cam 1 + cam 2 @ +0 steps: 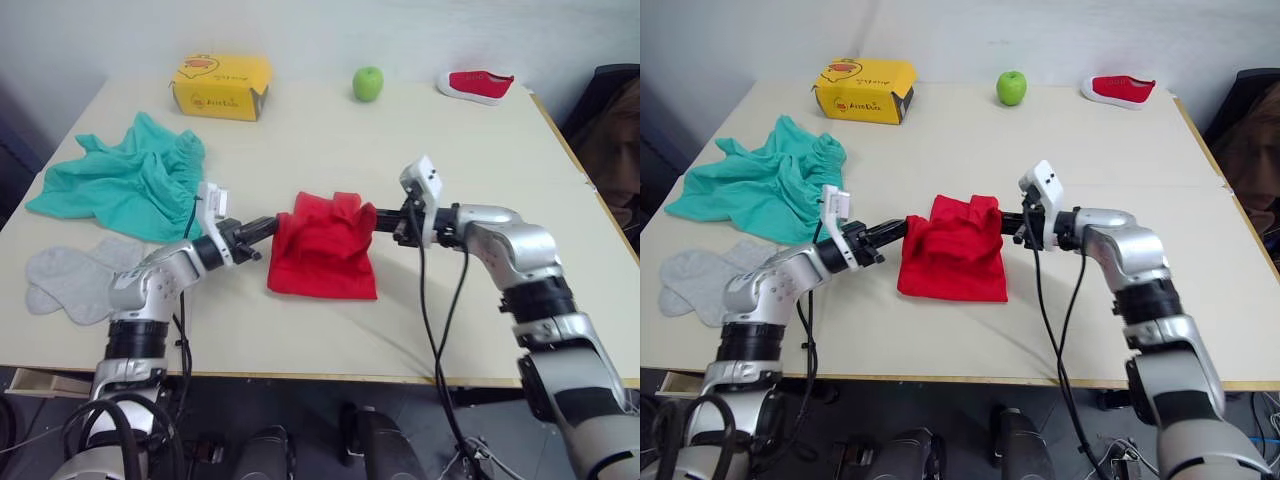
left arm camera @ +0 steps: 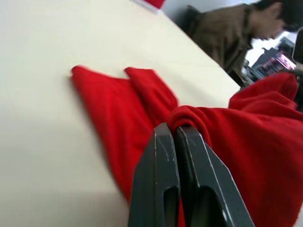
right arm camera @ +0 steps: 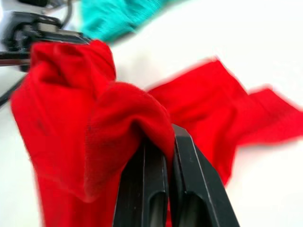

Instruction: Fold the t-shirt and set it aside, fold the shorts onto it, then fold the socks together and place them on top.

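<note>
I see my left gripper and right gripper both pinching the soft bright red t-shirt mid-table.

Pale beige table against a plain white wall.

The left gripper reaches in from the lower left of the head view, its fingers pressed together on a fold of the t-shirt. The right gripper extends from the right at mid-frame, its fingers likewise clamped on the fabric.
</note>
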{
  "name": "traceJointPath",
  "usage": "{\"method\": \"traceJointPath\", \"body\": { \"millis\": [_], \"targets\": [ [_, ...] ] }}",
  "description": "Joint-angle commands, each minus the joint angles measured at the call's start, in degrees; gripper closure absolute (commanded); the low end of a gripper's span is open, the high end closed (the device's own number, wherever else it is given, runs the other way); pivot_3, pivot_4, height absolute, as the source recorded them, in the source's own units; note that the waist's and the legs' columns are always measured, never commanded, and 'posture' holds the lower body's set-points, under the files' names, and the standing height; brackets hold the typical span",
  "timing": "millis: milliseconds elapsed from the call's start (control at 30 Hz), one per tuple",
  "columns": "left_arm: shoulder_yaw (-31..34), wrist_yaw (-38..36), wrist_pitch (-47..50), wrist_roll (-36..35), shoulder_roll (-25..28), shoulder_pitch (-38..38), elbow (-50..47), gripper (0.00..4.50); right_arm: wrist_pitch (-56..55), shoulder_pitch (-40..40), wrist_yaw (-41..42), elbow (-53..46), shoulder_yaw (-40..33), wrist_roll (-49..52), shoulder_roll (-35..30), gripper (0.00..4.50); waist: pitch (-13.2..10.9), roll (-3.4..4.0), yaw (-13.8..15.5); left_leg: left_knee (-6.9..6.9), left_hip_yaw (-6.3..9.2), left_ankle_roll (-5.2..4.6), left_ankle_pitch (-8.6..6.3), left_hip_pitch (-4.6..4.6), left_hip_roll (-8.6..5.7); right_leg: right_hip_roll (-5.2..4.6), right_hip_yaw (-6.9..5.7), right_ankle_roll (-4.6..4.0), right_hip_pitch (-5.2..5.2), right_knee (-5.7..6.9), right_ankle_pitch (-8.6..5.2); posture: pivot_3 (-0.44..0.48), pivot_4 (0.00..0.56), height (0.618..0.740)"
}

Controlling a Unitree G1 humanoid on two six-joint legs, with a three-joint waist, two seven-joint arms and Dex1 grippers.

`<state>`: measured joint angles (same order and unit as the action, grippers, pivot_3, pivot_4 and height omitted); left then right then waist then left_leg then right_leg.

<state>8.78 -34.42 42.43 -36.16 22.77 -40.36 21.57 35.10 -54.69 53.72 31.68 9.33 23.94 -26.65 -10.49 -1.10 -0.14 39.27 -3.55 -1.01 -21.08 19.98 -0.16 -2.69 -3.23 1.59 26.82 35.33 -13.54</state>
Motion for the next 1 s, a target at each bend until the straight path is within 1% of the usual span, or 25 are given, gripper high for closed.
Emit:
{"method": "traceJointPath", "body": {
  "millis": [33,133,200,267,333,367,400,500,600,633,667,733,833,900,1000],
  "targets": [
    [0.25,3.16,-1.36,3.25,-2.18,-4.62,7.41,4.48,1.25,-5.32,-4.4,11.91,-2.69,-2.79,2.67,4.5,0.0,0.0,-0.13,0.04,0.01,0.01,0.01,0.2,0.0,-0.01,-0.03,0.01,0.19,0.0,0.01,0.0,0.15,0.74],
    [1.56,5.49,-1.53,4.95,-3.71,-9.68,15.87,4.5,1.92,-8.9,-8.92,20.75,-6.5,-3.42,4.17,3.8,0.0,0.0,-0.08,0.38,-0.08,0.04,0.02,0.63,-0.04,-0.04,-0.01,0.01,0.66,0.33,0.01,0.0,0.15,0.74],
    [3.49,7.06,-2.03,5.19,-4.19,-12.69,21.46,4.0,2.48,-10.49,-10.36,23.87,-9.38,-2.78,4.7,3.1,0.0,0.0,-0.15,0.61,-0.07,0.08,0.04,0.73,-0.03,-0.05,-0.03,0.01,0.72,0.5,0.01,0.0,0.15,0.74],
    [7.09,10.72,-1.3,4.23,-4.31,-16.1,27.92,3.51,4.42,-12.02,-12.99,26.66,-12.95,-1.63,5.07,2.39,0.0,0.0,-0.2,0.75,-0.07,0.1,0.05,0.74,-0.03,-0.07,-0.01,-0.01,0.71,0.61,0.05,0.0,0.15,0.74],
    [10.45,13.28,0.06,3.06,-4.03,-18.77,32.51,2.82,5.32,-12.65,-13.76,27.71,-14.59,-1.81,5.14,1.6,0.0,0.0,-0.39,0.78,-0.09,0.13,0.13,0.72,-0.03,-0.08,0.03,-0.06,0.69,0.61,0.19,0.0,0.15,0.74],
    [11.39,13.73,0.33,2.96,-3.92,-19.53,33.76,2.71,5.35,-12.73,-13.66,27.79,-14.95,-2.24,5.21,1.48,0.0,0.0,-0.56,0.77,-0.09,0.15,0.16,0.67,-0.03,-0.07,0.04,-0.09,0.66,0.62,0.23,0.0,0.15,0.74],
    [12.02,13.88,0.75,3.18,-3.35,-20.29,34.63,2.28,5.4,-12.58,-13.63,27.25,-15.2,-2.69,5.04,1.0,0.0,0.0,-0.72,0.75,-0.1,0.17,0.18,0.63,-0.03,-0.07,0.05,-0.11,0.65,0.65,0.24,0.0,0.15,0.74],
    [12.1,11.98,2.94,4.08,-1.35,-21.17,33.84,1.36,6.2,-11.48,-12.41,23.1,-15.47,-3.14,4.23,0.01,0.0,0.0,-1.41,0.65,-0.1,0.23,0.21,0.57,-0.03,-0.06,0.06,-0.11,0.64,0.68,0.24,0.0,0.15,0.74],
    [10.15,8.39,7.33,4.2,0.89,-20.1,27.32,0.44,7.94,-7.83,-9.21,12.54,-13.52,-3.31,2.26,0.0,0.0,0.0,-1.73,0.58,-0.14,0.29,0.23,0.57,-0.02,-0.05,0.1,-0.11,0.7,0.69,0.24,0.0,0.15,0.74],
    [7.96,6.04,7.99,4.87,1.95,-18.73,22.96,0.12,7.42,-5.69,-8.35,7.85,-12.36,-4.04,1.23,0.0,0.0,0.01,-1.72,0.55,-0.13,0.3,0.24,0.59,-0.02,-0.03,0.1,-0.11,0.74,0.68,0.24,0.0,0.15,0.74],
    [5.59,3.63,8.17,5.63,3.19,-16.96,18.34,0.04,7.71,-3.72,-8.06,3.52,-11.98,-4.19,0.37,0.0,0.0,0.01,-1.68,0.5,-0.14,0.31,0.25,0.59,-0.02,-0.03,0.11,-0.11,0.77,0.68,0.24,0.0,0.15,0.74],
    [2.15,-0.14,7.14,6.78,6.17,-12.88,8.64,0.04,6.74,0.8,-6.92,-6.05,-10.77,-4.66,-2.14,0.0,0.0,0.01,-1.6,0.37,-0.14,0.35,0.25,0.6,-0.02,-0.02,0.13,-0.12,0.81,0.64,0.23,0.0,0.15,0.74],
    [-2.47,-7.92,1.41,9.06,12.24,-5.23,-5.52,0.04,4.72,7.39,-3.73,-19.46,-9.6,-4.35,-6.09,0.0,-0.01,0.02,-1.54,0.31,-0.16,0.37,0.24,0.63,-0.02,-0.02,0.15,-0.13,0.85,0.55,0.23,0.0,0.15,0.74],
    [-3.59,-12.95,-1.4,9.05,15.98,-0.41,-13.27,0.04,3.76,11.24,-1.91,-27.05,-9.46,-3.54,-8.19,0.0,-0.01,0.02,-1.53,0.34,-0.17,0.37,0.24,0.62,-0.02,0.0,0.17,-0.14,0.84,0.54,0.22,0.0,0.15,0.74],
    [-5.13,-19.55,-7.37,10.29,20.75,5.92,-21.72,0.04,1.77,16.65,1.04,-36.8,-8.56,-2.91,-10.59,0.0,-0.01,0.02,-1.35,0.36,-0.17,0.37,0.25,0.53,-0.02,0.01,0.18,-0.15,0.74,0.56,0.21,0.0,0.15,0.74]
  ]
}}
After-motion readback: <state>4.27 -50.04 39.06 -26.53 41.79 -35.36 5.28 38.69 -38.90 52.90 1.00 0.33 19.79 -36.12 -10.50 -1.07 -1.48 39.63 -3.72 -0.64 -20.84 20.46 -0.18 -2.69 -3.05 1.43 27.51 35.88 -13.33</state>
